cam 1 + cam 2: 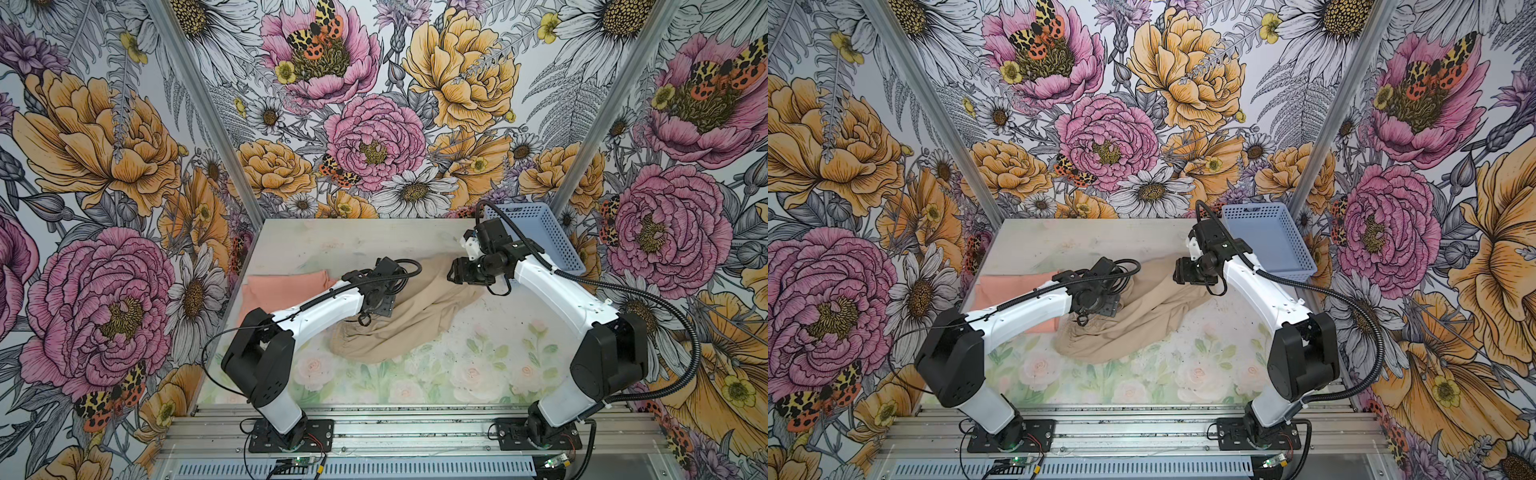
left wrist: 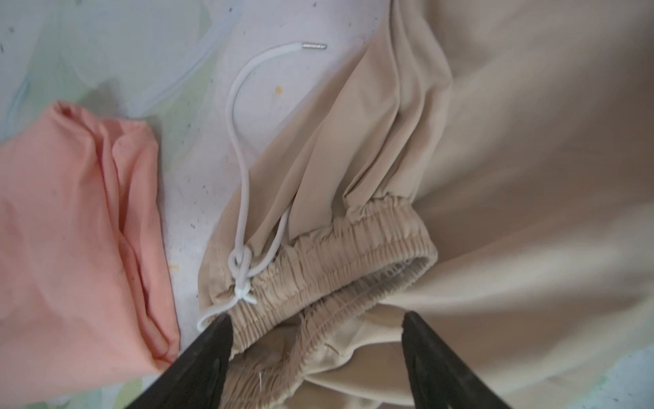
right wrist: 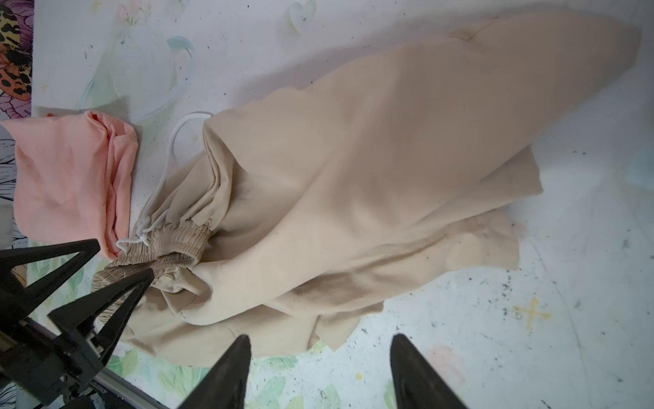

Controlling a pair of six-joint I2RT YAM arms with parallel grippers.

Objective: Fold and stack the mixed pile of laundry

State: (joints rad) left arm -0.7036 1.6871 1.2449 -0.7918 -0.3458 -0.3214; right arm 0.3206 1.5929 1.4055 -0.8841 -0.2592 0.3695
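Step in hand, by judgement: get hold of the beige garment (image 1: 415, 316) and spread it flat before folding. It lies crumpled mid-table. Its elastic waistband (image 2: 336, 255) is bunched at the left arm's end and the rest trails toward the right arm. The peach T-shirt (image 1: 282, 286) sits just beside it at the table's left edge and looks already folded; no graphic shows. The two don't touch in the left wrist view: a strip of bare table (image 1: 332, 241) runs between them.

Left gripper (image 2: 315, 320): jaws apart, one on either side of the waistband, tips down at the fabric, nothing pinched yet. Right gripper (image 3: 320, 340): jaws apart and empty, hovering over the garment's far end, near the light blue basket (image 1: 536, 232).

To do it well, the left should bite the waistband through both layers, near its end. It should keep the white drawstring (image 2: 240, 177) out of the pinch. The knot sits right by one fingertip, and the loose end with its metal tip (image 2: 315, 45) lies on the table and could snag. The right should come down on a hem or corner, not a mid-fabric fold, so both arms can pull the cloth taut and lay it flat. The pull should go away from the T-shirt, so it isn't dragged.

Writing: none readable. No label or brand shows on either garment. A tiny print on the left gripper's body in the right wrist view is too small to read.
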